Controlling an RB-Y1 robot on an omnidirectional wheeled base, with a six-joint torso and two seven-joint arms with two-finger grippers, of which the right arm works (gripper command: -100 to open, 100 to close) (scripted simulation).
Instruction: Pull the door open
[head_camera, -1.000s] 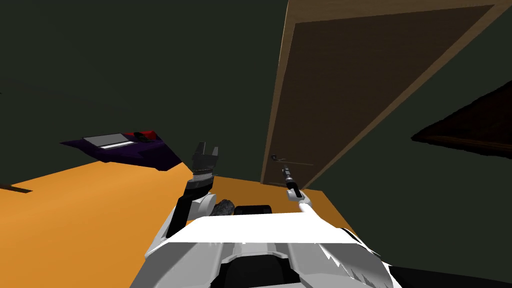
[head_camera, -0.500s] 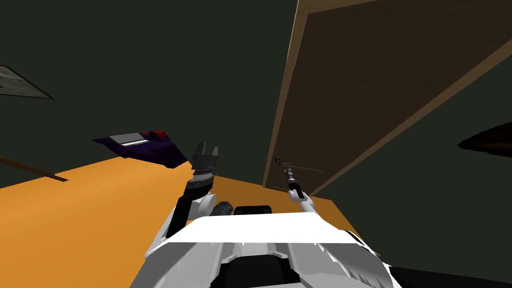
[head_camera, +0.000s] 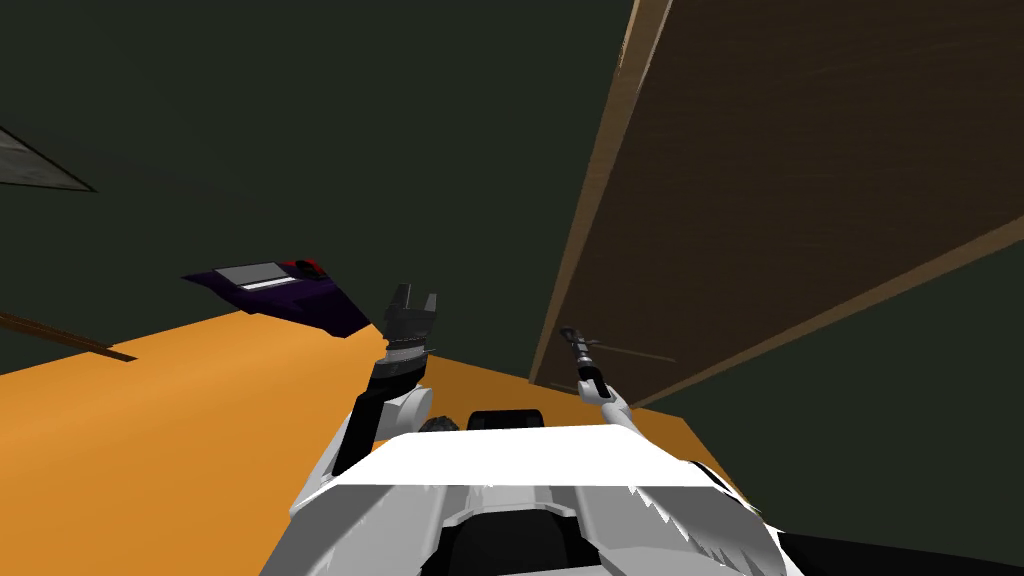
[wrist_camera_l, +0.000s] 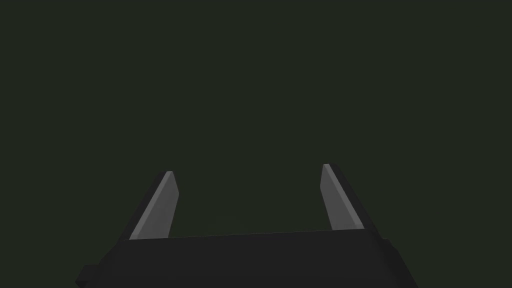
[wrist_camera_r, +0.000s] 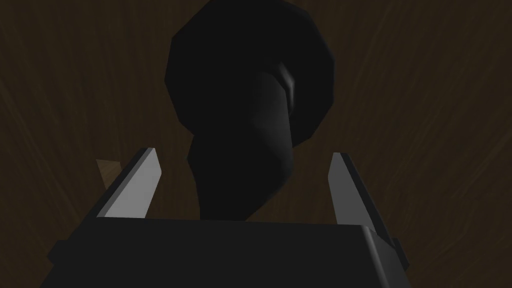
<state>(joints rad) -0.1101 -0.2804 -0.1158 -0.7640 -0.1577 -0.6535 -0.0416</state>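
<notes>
A dark brown door (head_camera: 800, 180) in a lighter wooden frame (head_camera: 585, 230) fills the upper right of the head view. Its dark lever handle (head_camera: 573, 334) sits low near the frame edge. My right gripper (head_camera: 574, 337) reaches right up to that handle. In the right wrist view the black handle (wrist_camera_r: 250, 150) with its round base lies between my two open fingers (wrist_camera_r: 135, 187), which stand apart from its sides, with the brown door (wrist_camera_r: 425, 100) behind. My left gripper (head_camera: 413, 300) is raised in front of the dark wall, open and holding nothing (wrist_camera_l: 247, 172).
An orange floor (head_camera: 180, 430) spreads to the left. A dark purple piece of furniture (head_camera: 290, 295) with a grey and red top stands by the dark green wall (head_camera: 300, 120). More dark wall (head_camera: 900, 380) lies right of the door.
I have moved closer to the door; it now fills more of the head view. My right gripper has closed in on the handle. The left arm holds its pose.
</notes>
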